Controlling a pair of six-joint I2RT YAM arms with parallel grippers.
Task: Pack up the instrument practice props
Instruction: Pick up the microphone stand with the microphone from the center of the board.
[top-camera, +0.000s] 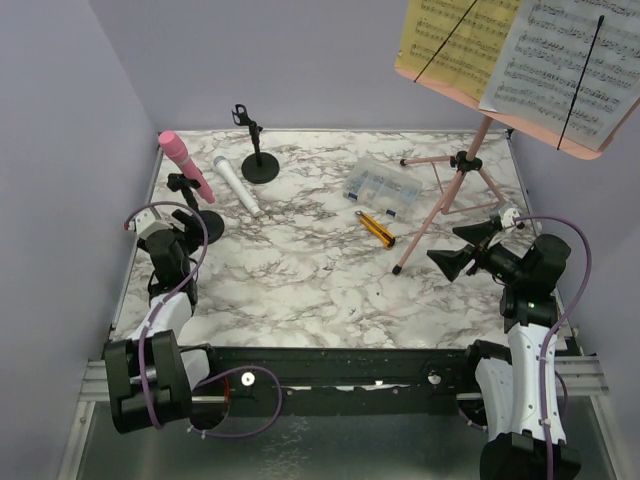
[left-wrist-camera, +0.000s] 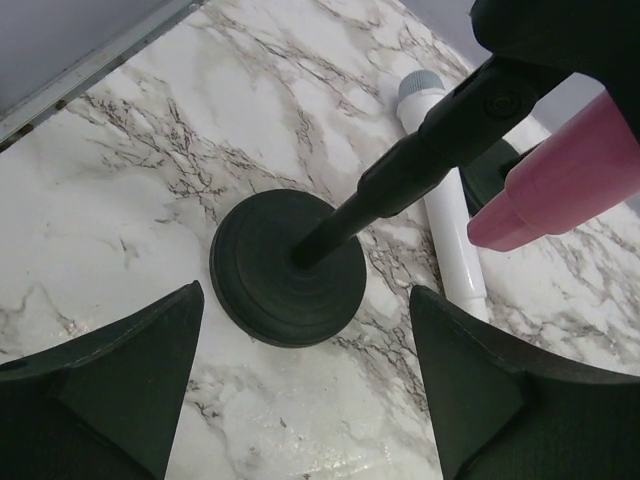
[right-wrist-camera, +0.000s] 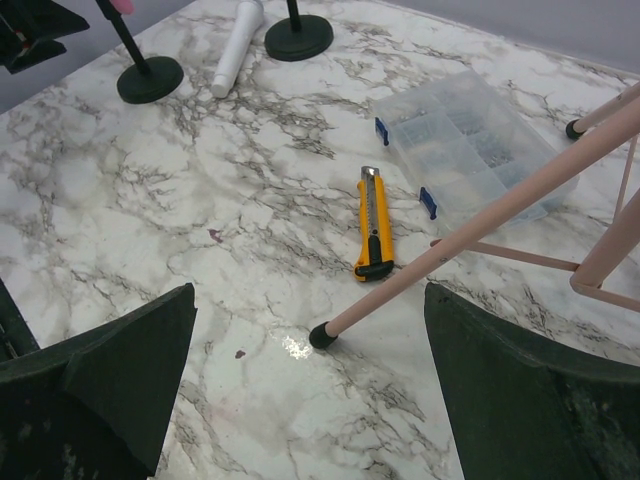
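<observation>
Left gripper (left-wrist-camera: 305, 298) open, empty, jaws either side of holder (left-wrist-camera: 262, 285) base; pink mic (left-wrist-camera: 568, 182) sits in that holder at table's left edge, axis tilted up and back-left; left arm nearer; right gripper (right-wrist-camera: 310, 298) open, empty, facing rack (right-wrist-camera: 470, 232) leg.

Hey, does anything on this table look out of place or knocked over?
The white microphone lies flat on the table while the far holder stands empty; the pink microphone sits in its own. A utility knife lies loose mid-table.
</observation>
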